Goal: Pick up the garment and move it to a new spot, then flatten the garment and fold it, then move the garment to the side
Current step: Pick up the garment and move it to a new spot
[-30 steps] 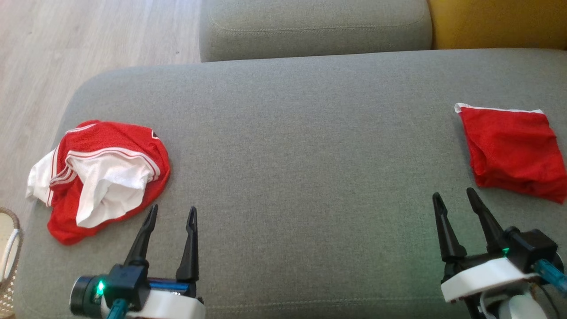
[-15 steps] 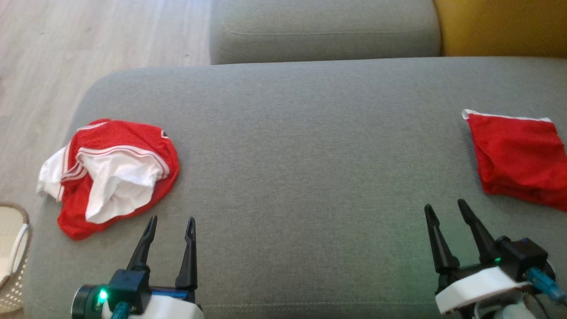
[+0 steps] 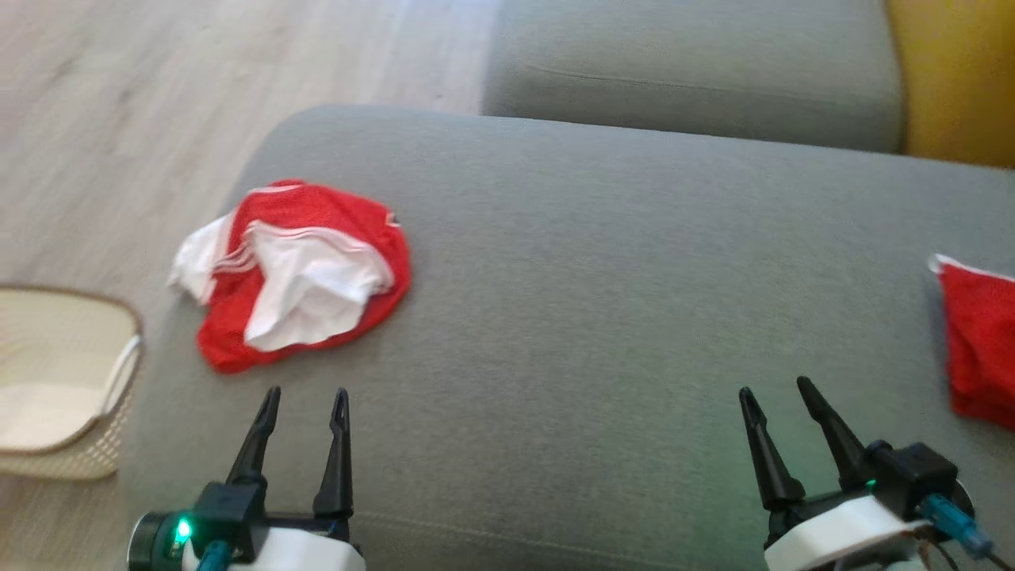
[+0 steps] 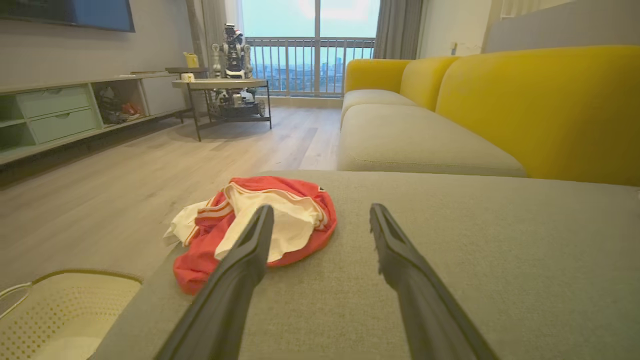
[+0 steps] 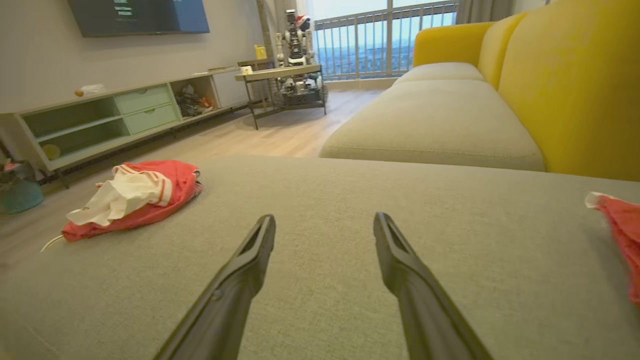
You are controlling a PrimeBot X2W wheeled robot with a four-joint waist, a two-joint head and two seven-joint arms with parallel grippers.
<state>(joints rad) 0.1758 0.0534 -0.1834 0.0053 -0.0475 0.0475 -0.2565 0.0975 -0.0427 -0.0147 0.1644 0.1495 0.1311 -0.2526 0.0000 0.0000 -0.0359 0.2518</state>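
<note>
Here the crumpled red-and-white garment (image 3: pixel 301 274) lies left of centre in the frame on the grey sofa seat (image 3: pixel 595 277), near its edge. Just below it the left tool (image 3: pixel 307 394) gapes wide, empty. At lower right the right tool (image 3: pixel 775 386) does likewise, beside a folded red cloth (image 3: pixel 979 357).

Sofa seat cushion (image 3: pixel 603 301): a crumpled garment (image 3: pixel 297 274) lies on its left end and a folded garment (image 3: pixel 979 349) on its right end, well apart. The left gripper (image 3: pixel 308 391) stands over the near edge just before the crumpled garment; the right gripper (image 3: pixel 773 385) stands over the near edge, left of the folded garment. A basket (image 3: pixel 63 396) sits on the floor (image 3: pixel 158 95) beside the cushion's left end, and a second cushion (image 3: pixel 690 79) lies behind.
</note>
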